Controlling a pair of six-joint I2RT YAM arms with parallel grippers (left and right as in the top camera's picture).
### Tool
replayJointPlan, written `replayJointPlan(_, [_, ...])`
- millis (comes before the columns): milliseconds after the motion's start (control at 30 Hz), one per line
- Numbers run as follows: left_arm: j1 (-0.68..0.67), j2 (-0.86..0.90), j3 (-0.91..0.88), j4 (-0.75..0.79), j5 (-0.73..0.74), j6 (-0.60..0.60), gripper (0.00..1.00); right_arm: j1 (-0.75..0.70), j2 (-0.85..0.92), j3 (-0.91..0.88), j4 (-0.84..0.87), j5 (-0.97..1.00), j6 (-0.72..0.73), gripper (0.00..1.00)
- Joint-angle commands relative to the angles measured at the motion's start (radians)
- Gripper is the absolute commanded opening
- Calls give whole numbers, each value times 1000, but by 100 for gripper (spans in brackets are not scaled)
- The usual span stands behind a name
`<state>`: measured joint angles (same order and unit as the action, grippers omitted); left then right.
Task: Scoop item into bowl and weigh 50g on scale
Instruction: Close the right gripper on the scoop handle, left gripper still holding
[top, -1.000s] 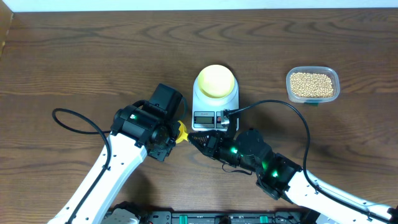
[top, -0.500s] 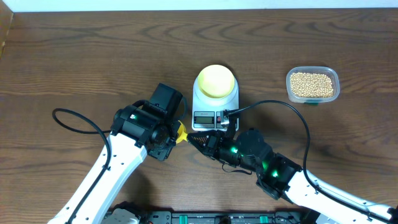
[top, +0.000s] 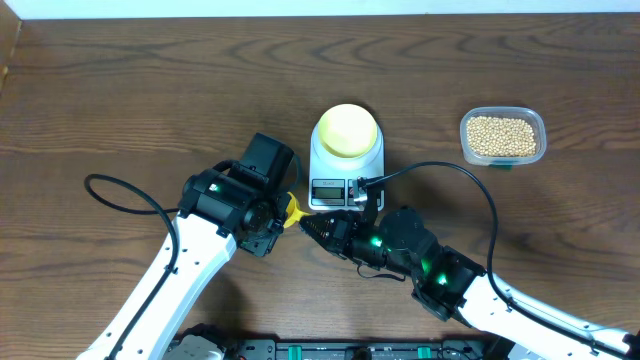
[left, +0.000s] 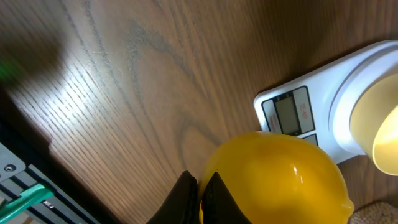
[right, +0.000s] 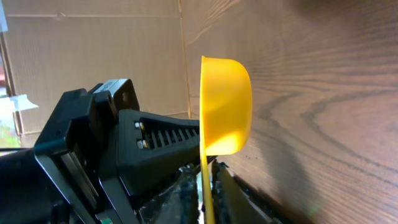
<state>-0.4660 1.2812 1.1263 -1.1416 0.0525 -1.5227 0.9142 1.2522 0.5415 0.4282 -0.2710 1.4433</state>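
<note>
A yellow scoop (top: 292, 208) hangs between my two grippers just in front of the white scale (top: 345, 188). My left gripper (left: 200, 177) is shut, its tips pinching the edge of the scoop's cup (left: 280, 180). My right gripper (right: 204, 165) has its fingers close on either side of the scoop's thin handle (right: 204, 193), with the empty cup (right: 225, 106) sticking out beyond them. The pale-yellow bowl (top: 347, 130) sits on the scale's platform and looks empty. The beige beans (top: 502, 135) lie in a clear tub at the right.
The clear tub (top: 541, 130) stands apart at the back right. A black cable (top: 470, 175) loops from the right arm past the scale's front corner, and another cable (top: 120, 195) lies beside the left arm. The table's front rail (left: 25, 196) runs below.
From above, both arms and the scoop sit almost exactly where they were. The left gripper's tips have closed on the scoop.
</note>
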Motion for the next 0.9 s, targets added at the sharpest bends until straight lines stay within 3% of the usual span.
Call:
replayJointPlan(0, [-2, 6, -10, 0, -20, -9, 8, 4, 3, 14, -2, -13, -2, 6])
replayJointPlan(500, [-2, 6, -10, -3, -20, 87, 7, 4, 3, 14, -2, 3, -35, 12])
replayJointPlan(867, [-2, 6, -10, -5, -20, 117, 7, 4, 3, 14, -2, 14, -44, 10])
